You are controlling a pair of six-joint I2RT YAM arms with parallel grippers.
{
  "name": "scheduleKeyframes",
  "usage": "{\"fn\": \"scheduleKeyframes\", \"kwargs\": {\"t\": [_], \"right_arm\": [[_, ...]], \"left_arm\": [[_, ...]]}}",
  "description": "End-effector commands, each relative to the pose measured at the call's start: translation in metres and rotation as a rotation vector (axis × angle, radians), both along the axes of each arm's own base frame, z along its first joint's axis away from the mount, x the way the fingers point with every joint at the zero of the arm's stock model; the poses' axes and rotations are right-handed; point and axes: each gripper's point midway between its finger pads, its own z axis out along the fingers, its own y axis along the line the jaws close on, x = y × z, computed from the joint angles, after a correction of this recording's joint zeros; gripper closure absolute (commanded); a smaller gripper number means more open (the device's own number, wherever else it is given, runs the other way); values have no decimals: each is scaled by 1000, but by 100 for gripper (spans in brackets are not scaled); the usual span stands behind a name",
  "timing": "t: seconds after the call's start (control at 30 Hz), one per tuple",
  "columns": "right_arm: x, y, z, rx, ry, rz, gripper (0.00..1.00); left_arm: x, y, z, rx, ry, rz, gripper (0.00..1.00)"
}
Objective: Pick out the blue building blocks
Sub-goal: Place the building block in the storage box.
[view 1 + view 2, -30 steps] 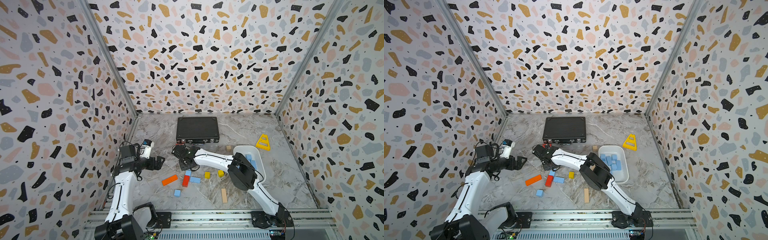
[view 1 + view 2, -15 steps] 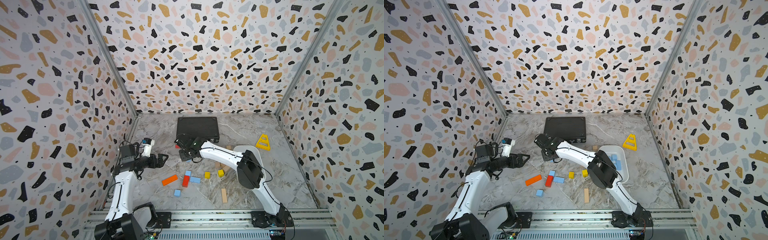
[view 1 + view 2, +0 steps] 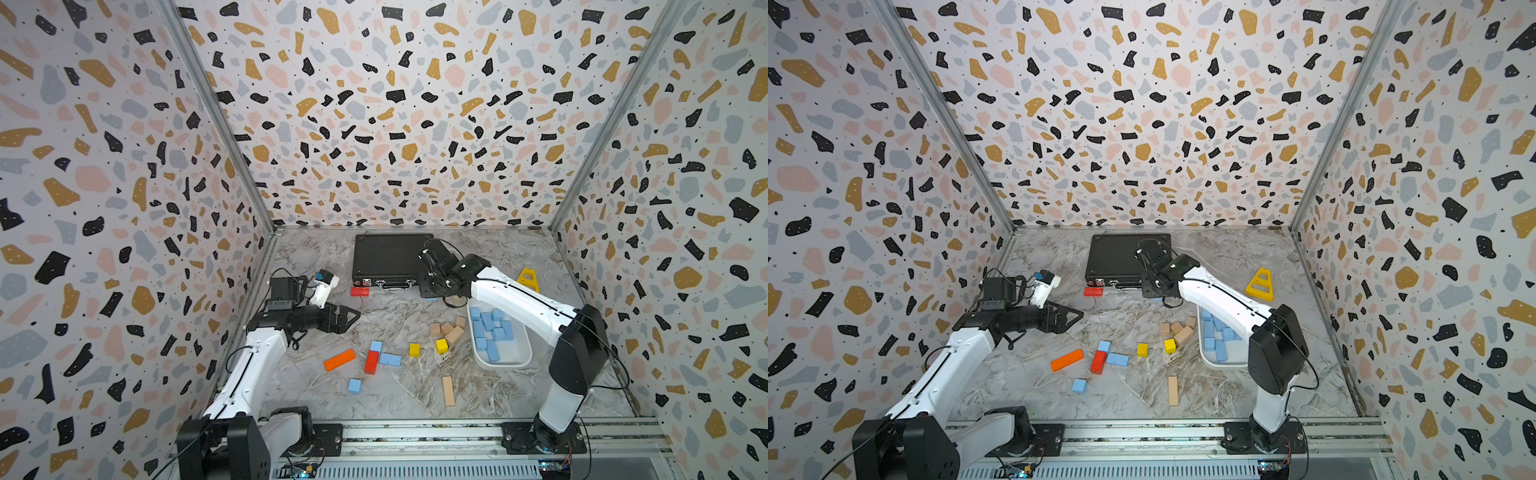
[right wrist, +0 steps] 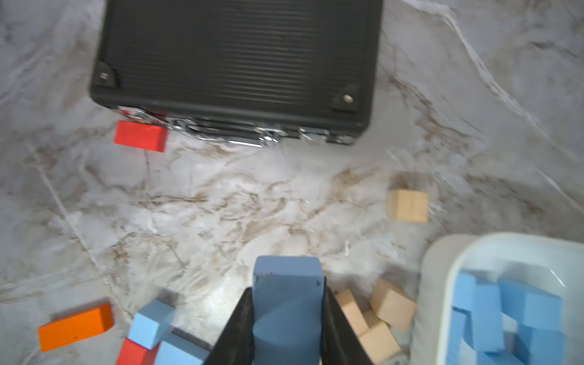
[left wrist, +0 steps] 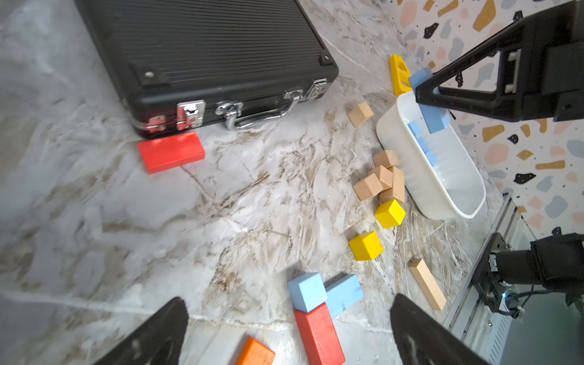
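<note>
Marbled tabletop [image 3: 403, 313] with black case [image 3: 386, 257], white bin [image 3: 528, 353], loose blue blocks [image 3: 390, 359].

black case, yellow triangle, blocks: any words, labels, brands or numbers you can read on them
No readable text in any view.
black case: ribbed lid, metal latches, no lettering visible.
yellow triangle: too small to tell any print.
blue building blocks and other blocks: plain faces.
</note>
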Motion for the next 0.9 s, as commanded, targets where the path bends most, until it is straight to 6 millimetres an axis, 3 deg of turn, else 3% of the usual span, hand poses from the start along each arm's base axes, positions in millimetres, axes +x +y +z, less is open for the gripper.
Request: {"fn": "scheduleKeyframes", "kwargs": {"t": [0.0, 0.13, 0.3, 0.43, 0.63, 0.87], "right_arm": [[-16, -47, 5, -28, 33, -93, 79], [-30, -95, -5, -51, 97, -191, 79], [-49, -134, -25, -60, 200, -297, 79], [-65, -158, -36, -86, 251, -375, 78], [-86, -180, -59, -106, 313, -474, 78], [-106, -192, -77, -125, 367, -522, 78]], "left_arm": [[11, -12, 17, 99, -80, -79, 0], [15, -37, 26, 105, -91, -164, 0], [18, -57, 14, 32, -32, -123, 0], [4, -64, 7, -56, -20, -126, 0], [-1, -60, 3, -32, -18, -132, 0], [-3, -62, 1, -37, -10, -147, 0]]}}
